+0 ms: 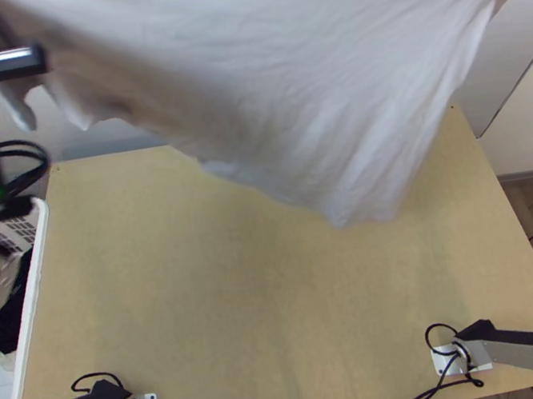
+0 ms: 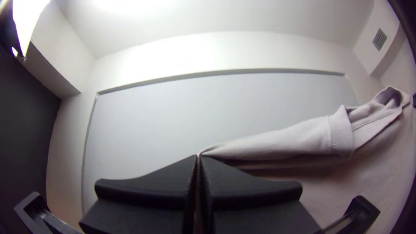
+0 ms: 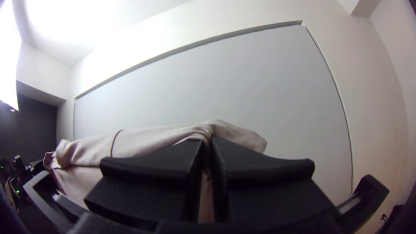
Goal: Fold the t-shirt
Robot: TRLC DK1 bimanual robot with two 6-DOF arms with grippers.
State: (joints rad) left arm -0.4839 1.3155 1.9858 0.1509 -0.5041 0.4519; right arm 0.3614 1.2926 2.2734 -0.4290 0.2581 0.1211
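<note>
Hanging above the far side of the table point(image 1: 267, 305) is one shirt point(image 1: 287, 75), which left gripper point(image 2: 199, 157) and right gripper point(image 3: 211, 138) are pinching between closed fingers, its low corner point(image 1: 360, 205) risking crumpling if landing first, left's scant hold risking slipping under tension.

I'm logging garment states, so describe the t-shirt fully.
The t-shirt is pale, plain, soft-looking knit, with a stitched ribbed band. It is unfolded, stretched between the left gripper and right gripper, each pinching cloth between closed fingers. It hangs in creases, drooping to a narrow end over the wooden table; whether that end touches, I cannot tell.
</note>
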